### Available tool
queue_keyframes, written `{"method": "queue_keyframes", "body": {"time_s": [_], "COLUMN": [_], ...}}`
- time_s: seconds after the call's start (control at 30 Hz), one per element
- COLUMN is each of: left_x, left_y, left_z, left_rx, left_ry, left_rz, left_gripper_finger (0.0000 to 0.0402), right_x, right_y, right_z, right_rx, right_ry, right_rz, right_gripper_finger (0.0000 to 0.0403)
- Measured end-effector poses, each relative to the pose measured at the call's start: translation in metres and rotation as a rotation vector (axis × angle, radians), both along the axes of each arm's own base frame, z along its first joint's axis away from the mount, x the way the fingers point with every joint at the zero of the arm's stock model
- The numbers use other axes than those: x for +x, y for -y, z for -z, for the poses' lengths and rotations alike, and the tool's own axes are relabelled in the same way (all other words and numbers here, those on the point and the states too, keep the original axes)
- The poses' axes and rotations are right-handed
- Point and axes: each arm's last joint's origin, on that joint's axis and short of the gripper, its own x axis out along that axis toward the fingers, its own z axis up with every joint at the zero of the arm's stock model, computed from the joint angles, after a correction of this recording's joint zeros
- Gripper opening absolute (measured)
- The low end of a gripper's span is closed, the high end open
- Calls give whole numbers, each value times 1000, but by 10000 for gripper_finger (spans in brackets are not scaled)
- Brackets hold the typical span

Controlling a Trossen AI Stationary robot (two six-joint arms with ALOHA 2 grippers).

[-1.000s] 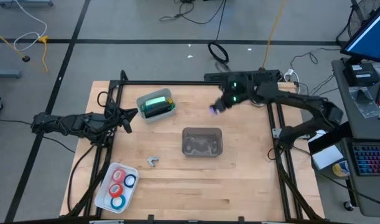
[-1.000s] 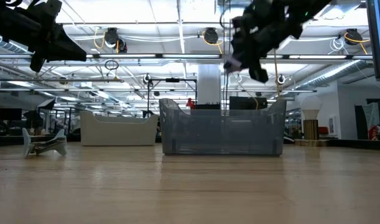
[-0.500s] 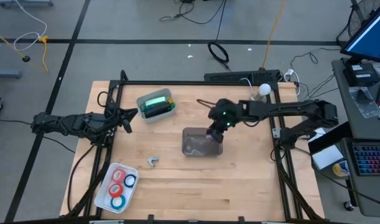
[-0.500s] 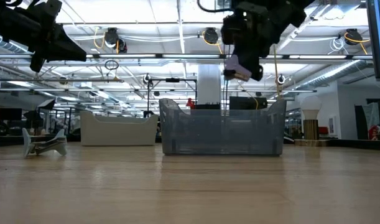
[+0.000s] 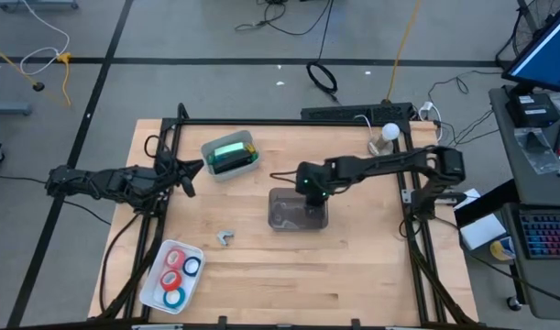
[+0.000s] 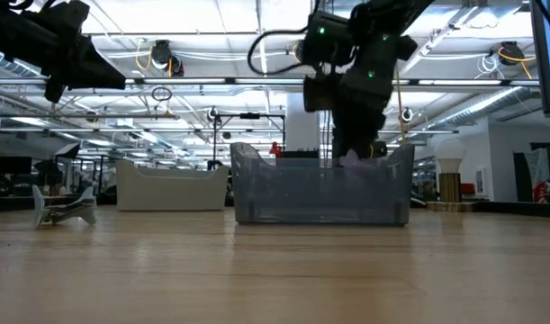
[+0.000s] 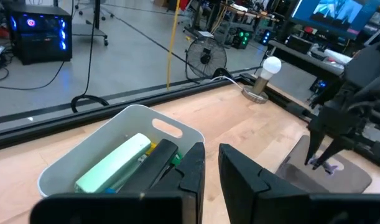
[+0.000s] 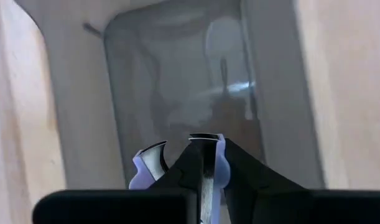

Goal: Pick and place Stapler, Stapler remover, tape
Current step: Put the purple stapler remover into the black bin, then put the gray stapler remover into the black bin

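My right gripper (image 5: pixel 309 193) hangs over the clear bin (image 5: pixel 272 209) at mid-table, shut on a small lavender stapler remover (image 8: pixel 146 167); in the low view it reaches the bin's rim (image 6: pixel 351 155). The mint-green stapler (image 5: pixel 227 152) lies in a white tub (image 5: pixel 250 158) at the far left. Red, blue and teal tape rolls (image 5: pixel 174 272) sit in a white tray (image 5: pixel 151 286) near the front left. A pale grey claw-shaped remover (image 5: pixel 225 237) lies on the wood. My left gripper (image 5: pixel 189 176) waits shut beside the tub, holding nothing. My right gripper pinches the stapler remover between its two fingers (image 8: pixel 191 163), with lavender plastic (image 8: pixel 219 163) showing on both sides of them. The fingers slant steeply down from above. The remover is lifted clear, at about the bin's rim (image 6: pixel 351 160).
A lamp with a white bulb (image 5: pixel 386 136) stands at the far right corner. Black frame rails (image 5: pixel 261 122) run along the table's far, left and right edges. Bare wood lies between the bin and the near edge.
My right gripper has come forward from beyond the clear bin, gone down and tipped its fingers downward, carrying the lavender remover along. It now reaches the bin's rim. The left arm has kept still.
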Motion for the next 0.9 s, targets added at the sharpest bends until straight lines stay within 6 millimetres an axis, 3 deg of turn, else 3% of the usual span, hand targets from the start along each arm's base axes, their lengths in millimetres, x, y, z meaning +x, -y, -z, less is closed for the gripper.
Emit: {"method": "queue_keyframes", "body": {"time_s": [0.23, 0.43, 0.67, 0.9], "left_x": [3, 5, 7, 9], "left_y": [0, 1, 1, 1], "left_z": [2, 3, 4, 2], "left_rx": [7, 13, 15, 7], "left_ry": [-30, -46, -59, -36], "left_rz": [2, 3, 3, 2], "left_gripper_finger": [44, 45, 45, 63], "right_x": [8, 10, 11, 8], "right_y": [0, 0, 0, -1], "right_z": [20, 35, 30, 4], "right_rx": [-7, 0, -2, -23], "right_ry": [-57, -109, -78, 29], "right_rz": [-32, -33, -37, -65], "right_gripper_finger": [27, 72, 86, 81]}}
